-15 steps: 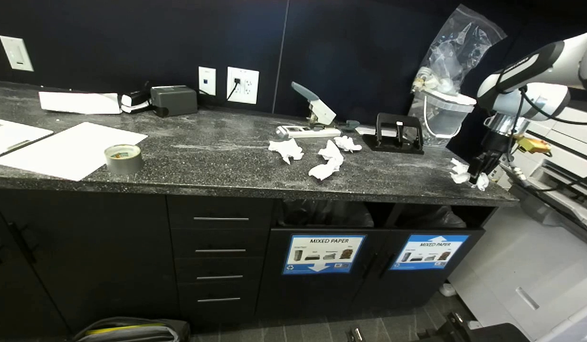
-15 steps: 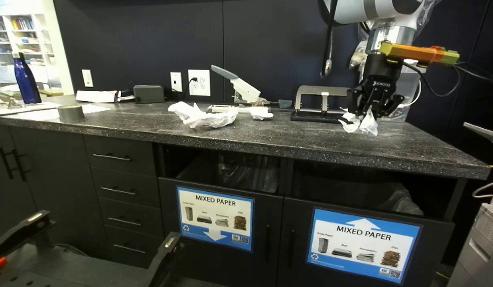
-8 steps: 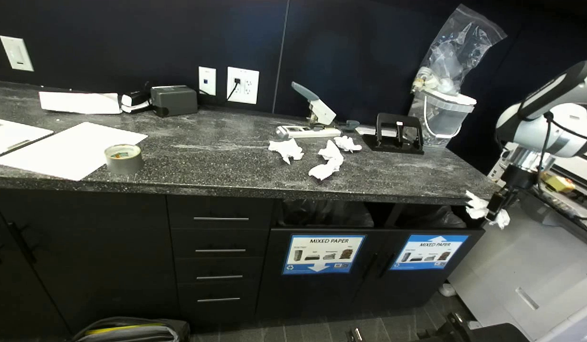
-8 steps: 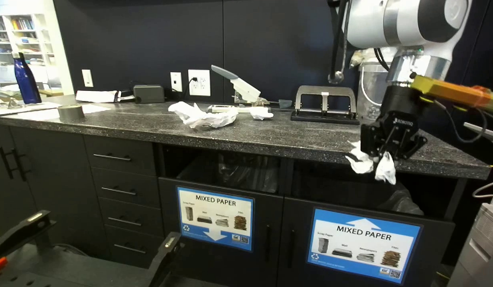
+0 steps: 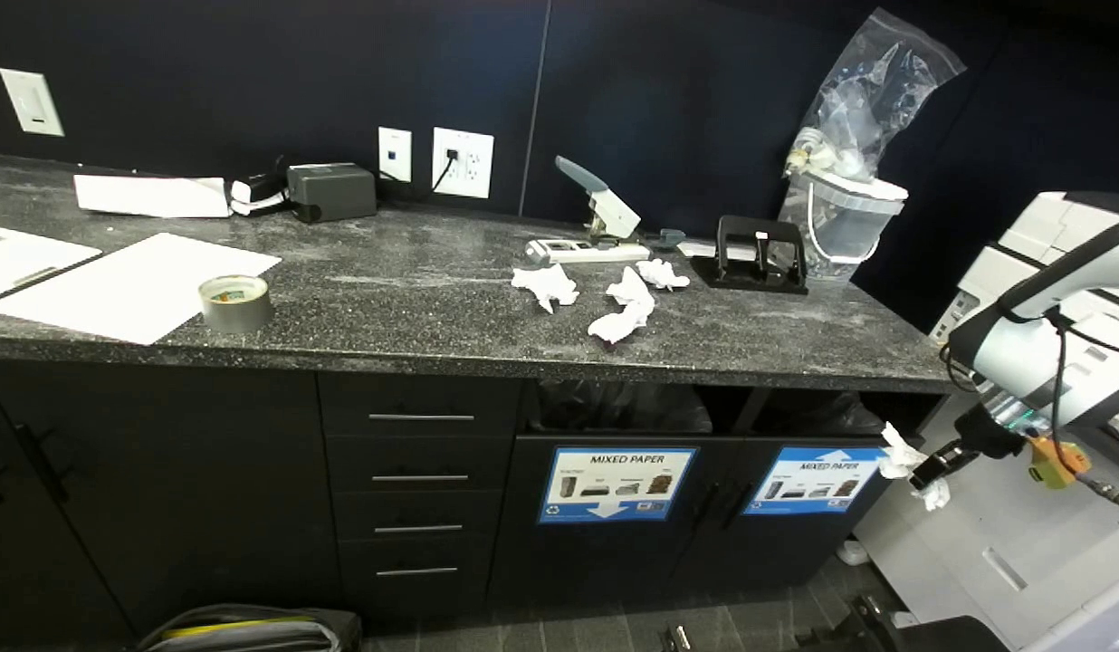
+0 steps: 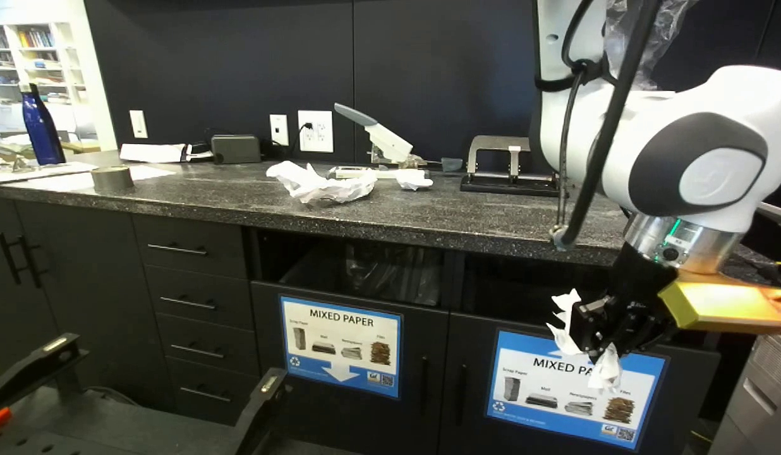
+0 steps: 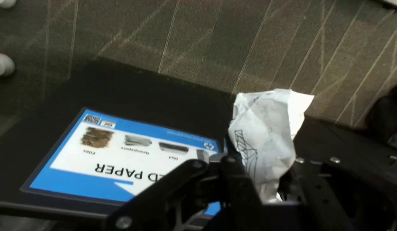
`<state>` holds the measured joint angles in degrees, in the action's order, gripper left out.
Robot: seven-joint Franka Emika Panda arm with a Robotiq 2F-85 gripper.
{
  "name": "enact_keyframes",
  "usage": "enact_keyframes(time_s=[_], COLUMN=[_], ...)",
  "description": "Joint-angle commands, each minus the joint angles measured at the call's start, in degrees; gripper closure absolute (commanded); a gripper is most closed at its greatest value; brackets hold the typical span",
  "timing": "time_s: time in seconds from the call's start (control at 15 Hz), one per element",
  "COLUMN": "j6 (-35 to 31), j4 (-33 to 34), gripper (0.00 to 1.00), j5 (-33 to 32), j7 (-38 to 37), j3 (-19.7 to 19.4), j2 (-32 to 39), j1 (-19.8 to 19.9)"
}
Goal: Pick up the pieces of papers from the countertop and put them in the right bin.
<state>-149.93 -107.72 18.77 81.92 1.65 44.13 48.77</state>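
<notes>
Judged the step in hand as delivery: one pick-up done, drop not yet made. Found the gripper clenched on a crumpled paper piece, with white ends poking out to either side. Could not settle on one piece or two in that grip.

Noted the piece off the tabletop, out in front of the right-hand door and partly covering its MIXED PAPER sign in an exterior view. Looked mostly lower than the mouth of the right bin, recessed above that door and beneath the tabletop's front edge. Could not read the gap between paper and door.

Called next, most likely, for a rise past the door's upper edge, a reach inward under the overhang, then letting go over the bin. Wanted no release out here, for fear of paper on the floor. Suspected a snag along the door edge, with loose ends so spread.

Counted at least three more paper pieces on the tabletop, in front of the stapler and near one another. Reckoned on further trips after this drop; put the task well short of done.
</notes>
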Motion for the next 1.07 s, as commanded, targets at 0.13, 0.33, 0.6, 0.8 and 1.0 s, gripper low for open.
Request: enact_keyframes(time_s=[0.13,0.33,0.6,0.8,1.0], j6=[-12.76,-16.00,-18.26,-18.52,-17.80], j4=[3.17,6.44,12.00,16.71,21.41], gripper=[0.87,0.87,0.87,0.87,0.87], j5=[9.32,10.26,6.52,3.43,2.63], j7=[9.01,10.79,10.82,9.77,9.07], j3=[16.68,24.79,29.23,30.43,34.94], j2=[5.85,10.52,18.42,23.72,28.76], j1=[12.72,18.85,21.85,21.34,22.32])
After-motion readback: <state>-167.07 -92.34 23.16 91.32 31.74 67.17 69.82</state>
